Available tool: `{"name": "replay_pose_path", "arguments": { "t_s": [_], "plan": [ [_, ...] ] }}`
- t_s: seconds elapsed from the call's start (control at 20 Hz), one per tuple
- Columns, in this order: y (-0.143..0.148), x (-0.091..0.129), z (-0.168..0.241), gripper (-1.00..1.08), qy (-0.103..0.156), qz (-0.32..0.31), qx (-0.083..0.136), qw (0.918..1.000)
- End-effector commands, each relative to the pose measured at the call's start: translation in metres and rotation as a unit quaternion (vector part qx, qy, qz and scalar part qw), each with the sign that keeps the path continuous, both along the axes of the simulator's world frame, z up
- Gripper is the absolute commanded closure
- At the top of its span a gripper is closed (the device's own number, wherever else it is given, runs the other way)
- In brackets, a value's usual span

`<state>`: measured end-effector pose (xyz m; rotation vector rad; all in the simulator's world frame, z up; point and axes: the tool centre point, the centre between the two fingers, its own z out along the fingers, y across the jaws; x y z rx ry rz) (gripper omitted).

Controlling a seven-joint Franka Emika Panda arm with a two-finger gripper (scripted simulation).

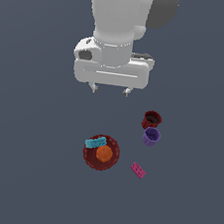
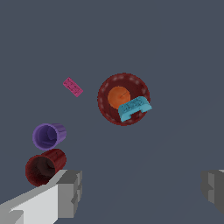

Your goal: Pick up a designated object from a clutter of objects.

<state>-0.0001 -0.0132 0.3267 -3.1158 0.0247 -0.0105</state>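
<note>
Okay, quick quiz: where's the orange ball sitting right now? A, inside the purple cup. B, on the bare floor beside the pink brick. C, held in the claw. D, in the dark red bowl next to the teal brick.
D: the ball lies inside the bowl, with the teal brick resting at the bowl's rim beside it, while the claw hangs open and empty above.

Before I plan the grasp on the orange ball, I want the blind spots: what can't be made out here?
- Orange ball: underside hidden by the dark red bowl in both views.
- Teal brick: whether it touches the ball is unclear.
- Gripper: both fingers cut by the wrist view's edges.
- Pink brick: too small for detail.
</note>
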Motion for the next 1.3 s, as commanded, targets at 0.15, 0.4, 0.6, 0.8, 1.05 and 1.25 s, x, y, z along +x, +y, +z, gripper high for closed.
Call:
{"name": "replay_pose_path", "arguments": {
  "t_s": [0.15,0.4,0.6,0.8,1.05,1.25],
  "plan": [
    [-0.002,0.0,0.001,-0.92,-0.002,-0.001,-0.001,1.0],
    [-0.011,-0.001,0.007,-0.92,-0.011,-0.009,-0.006,0.9999],
    [-0.013,-0.001,0.008,-0.92,-0.012,-0.013,-0.006,0.9998],
    [-0.012,0.001,0.005,-0.92,-0.012,-0.005,-0.007,0.9999],
    [-0.012,0.008,-0.005,-0.92,-0.011,0.019,-0.009,0.9997],
    [-0.012,0.017,-0.019,-0.92,-0.01,0.051,-0.011,0.9986]
  ]
}}
